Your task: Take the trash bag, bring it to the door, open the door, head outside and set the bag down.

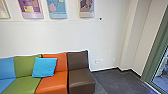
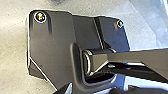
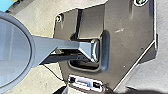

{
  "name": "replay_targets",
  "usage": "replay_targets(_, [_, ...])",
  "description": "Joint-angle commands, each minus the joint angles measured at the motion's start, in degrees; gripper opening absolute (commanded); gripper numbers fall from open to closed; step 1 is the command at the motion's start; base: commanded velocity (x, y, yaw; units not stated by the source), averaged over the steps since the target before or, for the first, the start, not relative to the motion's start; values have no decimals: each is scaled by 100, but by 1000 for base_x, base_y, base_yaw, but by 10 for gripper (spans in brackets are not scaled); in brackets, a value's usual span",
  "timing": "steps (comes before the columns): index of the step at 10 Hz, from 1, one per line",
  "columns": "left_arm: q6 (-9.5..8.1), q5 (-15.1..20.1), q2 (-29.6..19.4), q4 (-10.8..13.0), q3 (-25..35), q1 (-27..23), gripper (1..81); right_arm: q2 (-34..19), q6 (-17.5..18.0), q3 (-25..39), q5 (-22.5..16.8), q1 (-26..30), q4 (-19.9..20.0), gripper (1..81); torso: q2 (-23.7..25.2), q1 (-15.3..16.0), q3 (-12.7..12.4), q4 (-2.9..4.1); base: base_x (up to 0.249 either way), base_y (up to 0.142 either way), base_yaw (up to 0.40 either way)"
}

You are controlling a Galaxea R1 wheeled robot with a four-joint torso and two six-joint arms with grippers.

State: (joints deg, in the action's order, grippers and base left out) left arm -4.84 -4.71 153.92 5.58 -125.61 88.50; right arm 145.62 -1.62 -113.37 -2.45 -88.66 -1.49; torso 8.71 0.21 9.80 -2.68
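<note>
Lower left, I see a square bright-blue cushion (image 1: 44, 67) on a multicoloured sofa (image 1: 81, 77); I can't tell whether the left claw (image 2: 99, 90) or right claw (image 3: 96, 90) is closed.

A tall glass panel in a green frame, possibly the door (image 1: 157, 50), stands upright to the right of the brown seat (image 1: 81, 77), well apart from it; pale shapes show through the glass; whether it is open cannot be told.
</note>
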Motion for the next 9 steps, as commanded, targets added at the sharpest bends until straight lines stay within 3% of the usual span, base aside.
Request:
replay_targets(1, [-87,260,-475,-119,617,-285,811,-900,39,1046,-282,344,325,811,562,360,347,-120,0,0,0])
replay_targets(2, [-122,260,-641,-310,774,-355,811,-1057,39,1221,-282,388,342,811,671,431,442,-22,0,0,0])
replay_targets(6, [-122,425,-1011,-1216,828,-873,811,-1935,57,2178,-291,731,535,811,1438,915,968,-61,0,0,0])
replay_targets(9, [-122,926,-1161,-1507,758,-1330,811,-2402,74,2715,-326,941,562,811,2020,1289,1363,-61,0,0,0])
